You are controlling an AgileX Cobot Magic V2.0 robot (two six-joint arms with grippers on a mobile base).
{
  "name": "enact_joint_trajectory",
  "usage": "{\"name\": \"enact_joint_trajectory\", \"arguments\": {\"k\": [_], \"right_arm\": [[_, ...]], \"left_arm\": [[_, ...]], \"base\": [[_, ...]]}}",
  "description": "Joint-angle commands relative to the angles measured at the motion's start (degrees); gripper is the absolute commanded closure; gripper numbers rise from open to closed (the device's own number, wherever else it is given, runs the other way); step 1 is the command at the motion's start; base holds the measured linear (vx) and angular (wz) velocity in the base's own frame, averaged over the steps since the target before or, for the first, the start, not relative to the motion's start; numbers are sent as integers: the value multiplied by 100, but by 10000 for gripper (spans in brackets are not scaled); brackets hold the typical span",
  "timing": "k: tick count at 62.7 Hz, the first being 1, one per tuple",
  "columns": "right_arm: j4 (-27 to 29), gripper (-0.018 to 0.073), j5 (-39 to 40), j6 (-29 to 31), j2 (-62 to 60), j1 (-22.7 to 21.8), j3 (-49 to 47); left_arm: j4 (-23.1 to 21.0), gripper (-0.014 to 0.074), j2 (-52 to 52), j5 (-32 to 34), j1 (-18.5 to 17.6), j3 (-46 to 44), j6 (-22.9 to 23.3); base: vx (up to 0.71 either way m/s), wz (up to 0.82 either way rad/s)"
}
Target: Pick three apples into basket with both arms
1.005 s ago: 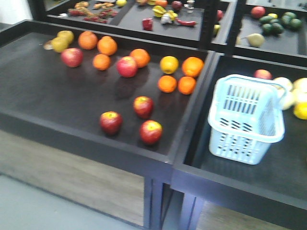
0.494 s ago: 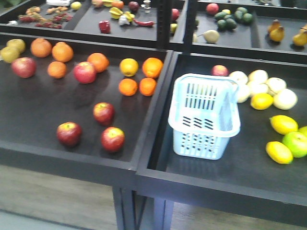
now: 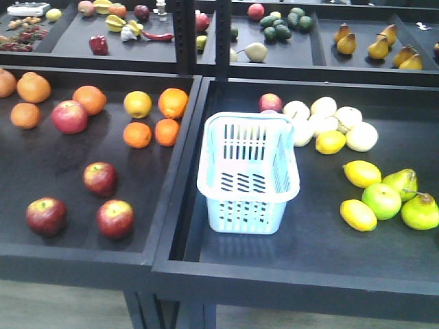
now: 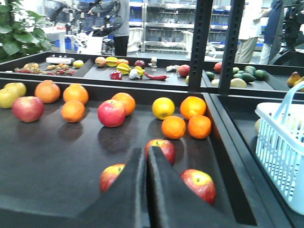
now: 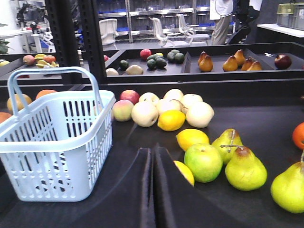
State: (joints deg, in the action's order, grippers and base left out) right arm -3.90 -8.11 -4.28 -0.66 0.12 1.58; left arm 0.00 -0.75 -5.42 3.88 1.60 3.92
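The left gripper (image 4: pixel 146 156) fills the bottom of its wrist view, its two dark fingers pressed together with only a thin seam between them and nothing gripped. The right gripper (image 5: pixel 152 154) looks the same in its own view, with the fingers closed on each other and empty. Just past the left gripper, the three dark red apples (image 3: pixel 115 218) lie on the floor of the left tray (image 3: pixel 41 157). Two sit near the front edge, apart from each other, and the third (image 3: pixel 100 178) is a little behind and between them. The basket (image 3: pixel 247 209) stands upright in the right tray (image 3: pixel 322 236), close to the divider between the trays. Its handle is raised and only its slotted floor shows inside. To its right, well apart, sits a cluster of lemons (image 3: pixel 361 173), a round green fruit (image 3: pixel 381 200) and green pears (image 3: pixel 418 211). Farther back in the left tray are oranges (image 3: pixel 167 131) and a brighter red apple (image 3: pixel 69 116). Behind the basket, pale round fruits (image 3: pixel 324 116) lie bunched together. The rear shelf (image 3: pixel 288 55) holds brown pears (image 3: pixel 377 46) and dark green avocados (image 3: pixel 288 18).
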Motion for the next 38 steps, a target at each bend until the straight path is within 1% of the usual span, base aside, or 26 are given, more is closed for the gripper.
{"name": "enact_joint_trajectory", "arguments": {"k": [1, 38], "right_arm": [[-14, 564, 413, 26, -5, -27, 79], [-14, 564, 413, 26, -5, -27, 79]], "left_arm": [[-31, 603, -65, 428, 3, -144, 5], [-31, 603, -65, 428, -1, -144, 5]], "base": [[8, -17], [11, -8]]}}
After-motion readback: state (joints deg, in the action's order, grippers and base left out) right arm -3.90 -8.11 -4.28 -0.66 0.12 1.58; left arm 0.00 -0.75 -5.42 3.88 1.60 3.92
